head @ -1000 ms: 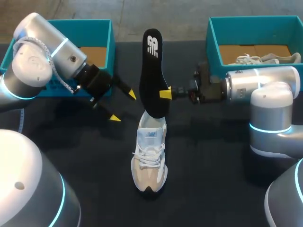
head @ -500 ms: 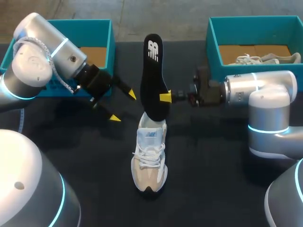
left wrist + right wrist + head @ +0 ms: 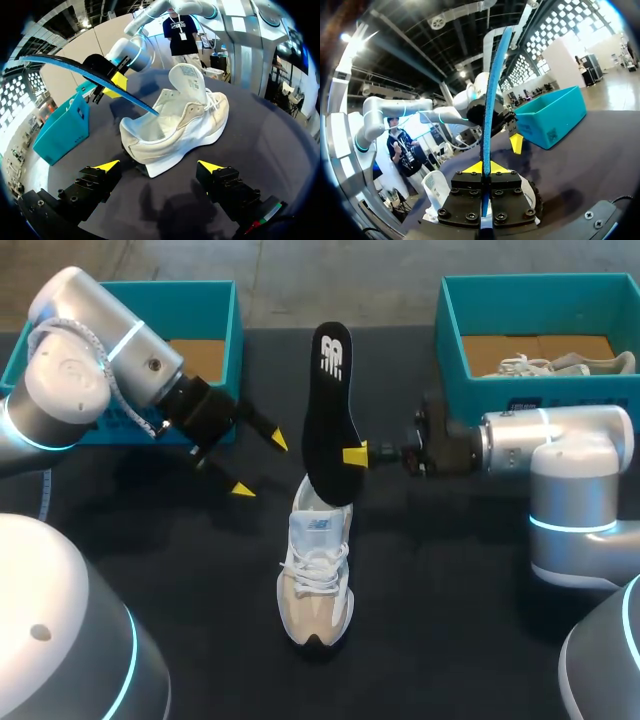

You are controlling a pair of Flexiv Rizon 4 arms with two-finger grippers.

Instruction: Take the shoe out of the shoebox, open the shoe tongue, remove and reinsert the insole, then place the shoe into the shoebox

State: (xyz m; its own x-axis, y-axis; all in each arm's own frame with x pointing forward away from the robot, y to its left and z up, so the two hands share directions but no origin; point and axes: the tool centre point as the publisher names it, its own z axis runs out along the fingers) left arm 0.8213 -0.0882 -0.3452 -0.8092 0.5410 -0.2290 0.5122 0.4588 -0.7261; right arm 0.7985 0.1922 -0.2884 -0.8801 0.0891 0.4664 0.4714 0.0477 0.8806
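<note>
1. Right hand (image 3: 352, 455) is clamped on the black insole (image 3: 328, 410) near its lower end, holding it on edge and tilted.
2. Insole's lower tip sits at the heel opening of the white shoe (image 3: 315, 575); the rest rises clear above it.
3. Left hand (image 3: 260, 465) is empty, fingers spread wide, just beside the shoe's heel.
4. Shoe stands upright on the dark surface (image 3: 450, 620), outside both boxes.
5. Left shoebox (image 3: 200, 290) and right shoebox (image 3: 540, 290) stand at the far edge; a second shoe (image 3: 550, 364) lies in the right one.

Dark table (image 3: 450, 620) bearing a white shoe (image 3: 316, 580), left shoebox (image 3: 200, 315) and right shoebox (image 3: 452, 340)
</note>
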